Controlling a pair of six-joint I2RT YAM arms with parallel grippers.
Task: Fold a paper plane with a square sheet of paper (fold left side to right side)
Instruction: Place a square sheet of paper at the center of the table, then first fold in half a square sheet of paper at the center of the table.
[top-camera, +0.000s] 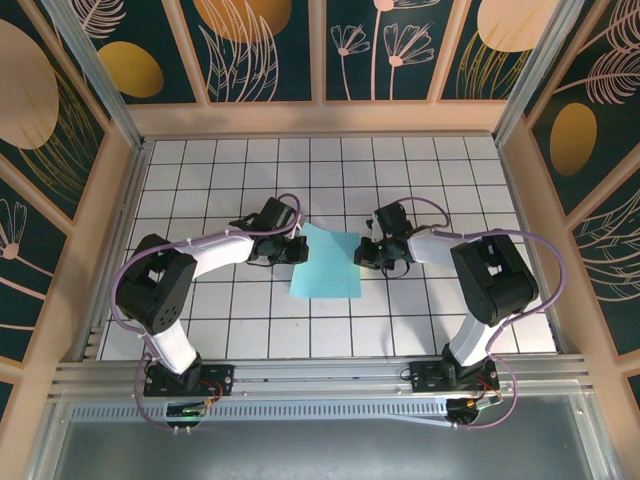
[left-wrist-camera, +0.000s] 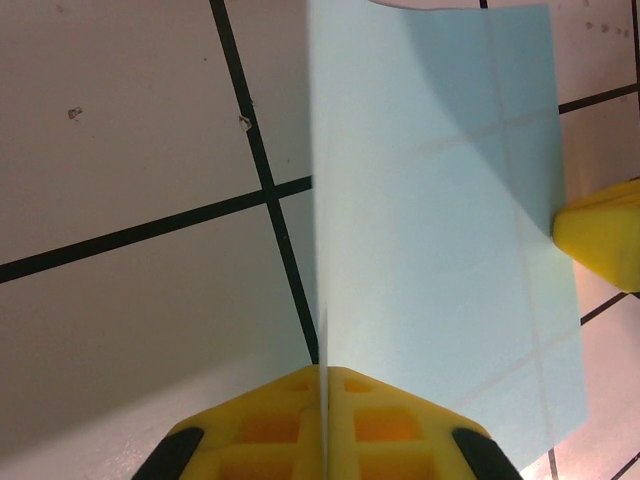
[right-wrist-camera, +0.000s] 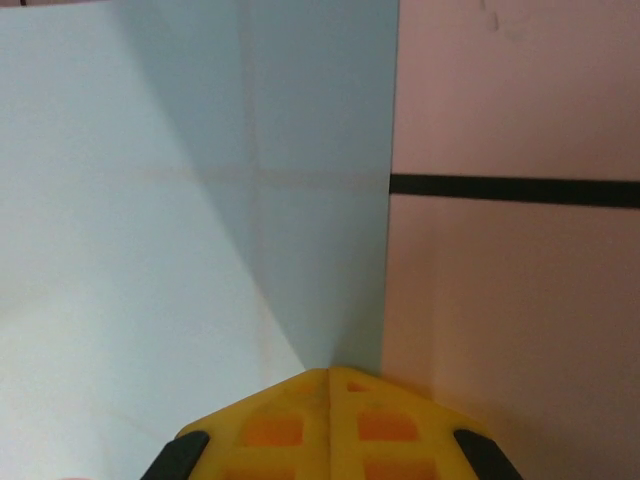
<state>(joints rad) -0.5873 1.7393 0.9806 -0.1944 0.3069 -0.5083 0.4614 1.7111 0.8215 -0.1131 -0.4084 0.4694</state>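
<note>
Square sheet of paper (top-camera: 326, 262) clamped by inward-reaching arms (top-camera: 215, 250) (top-camera: 440, 245).

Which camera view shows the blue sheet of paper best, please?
The top external view: the sheet is whole there, its outline clear, between the left claw and the right claw. Each wrist view shows a close part of it, with one edge running into that shut claw.

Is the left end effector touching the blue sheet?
Touching. Left wrist view: the sheet is pinched at its edge between the left end effector's shut fingers.
</note>
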